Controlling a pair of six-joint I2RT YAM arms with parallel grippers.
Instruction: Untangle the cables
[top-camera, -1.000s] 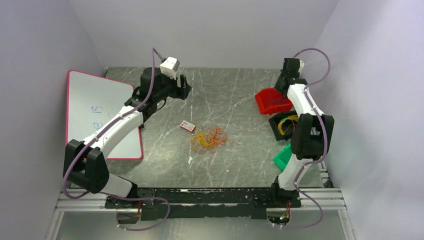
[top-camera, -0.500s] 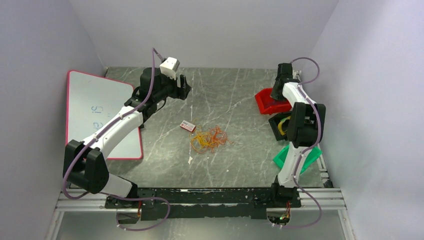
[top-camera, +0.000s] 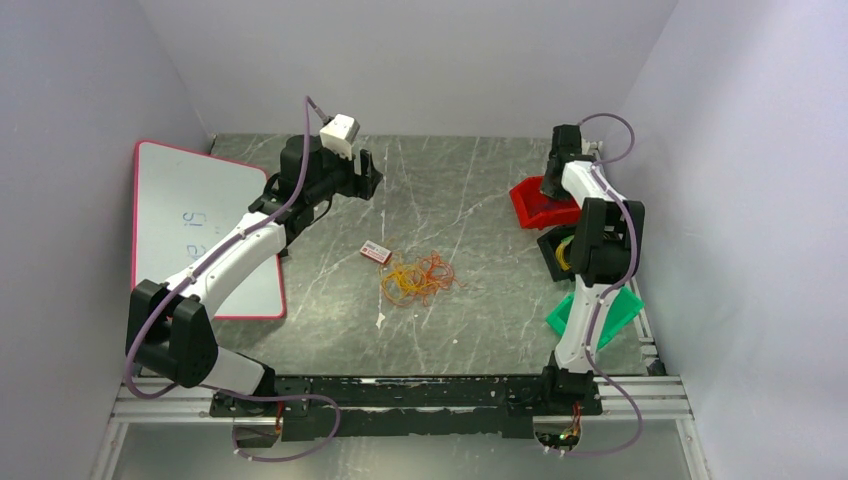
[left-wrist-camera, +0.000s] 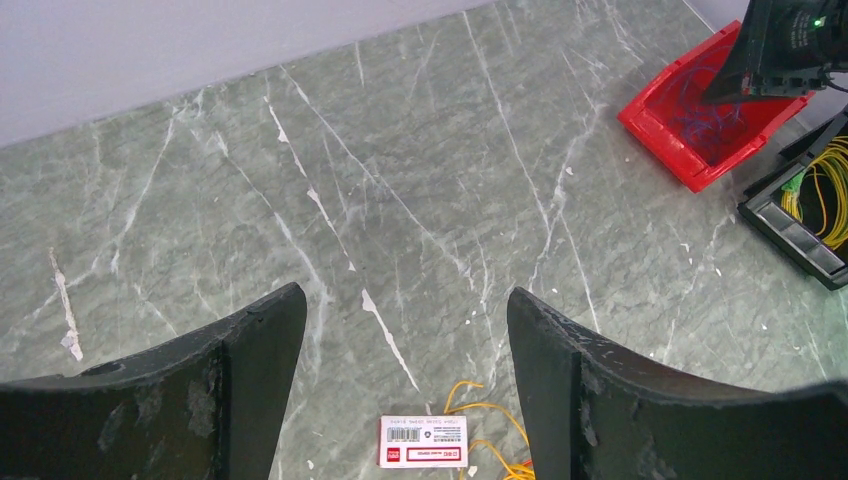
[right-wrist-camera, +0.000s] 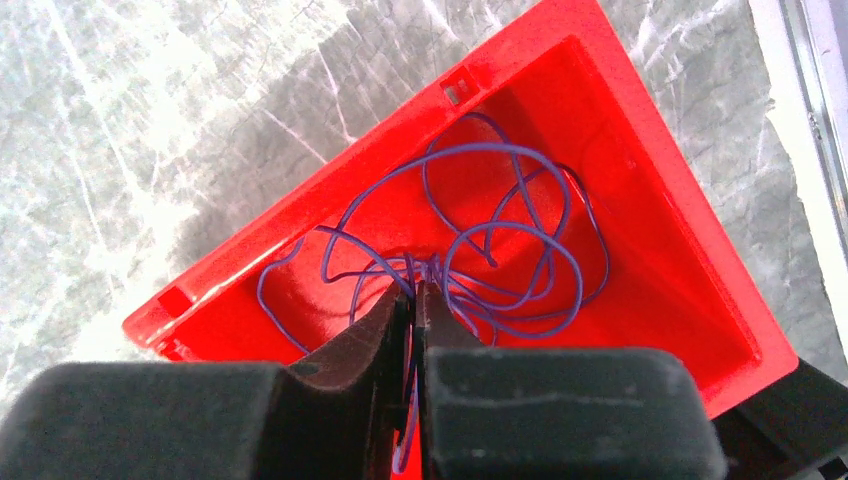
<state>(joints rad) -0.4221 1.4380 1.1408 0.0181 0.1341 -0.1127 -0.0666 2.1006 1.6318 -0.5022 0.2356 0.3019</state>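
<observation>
The cables (top-camera: 418, 278) are a loose tangle of thin orange, yellow and red wires mid-table; a few orange strands (left-wrist-camera: 492, 442) show at the bottom of the left wrist view. My left gripper (top-camera: 367, 176) hovers far behind them, open and empty (left-wrist-camera: 405, 295). My right gripper (top-camera: 549, 189) reaches into the red bin (top-camera: 530, 212) at the right. There it is shut (right-wrist-camera: 413, 292) on a thin purple wire (right-wrist-camera: 500, 250) that coils in the bin (right-wrist-camera: 660, 150).
A small white and red card (top-camera: 376, 252) lies next to the tangle, also in the left wrist view (left-wrist-camera: 422, 441). A black bin (top-camera: 551, 262) with yellow wires and a green bin (top-camera: 562, 318) stand at the right. A whiteboard (top-camera: 190, 225) lies at the left.
My right arm has lowered its gripper almost straight down into the red bin. The left arm and the tangle have not moved.
</observation>
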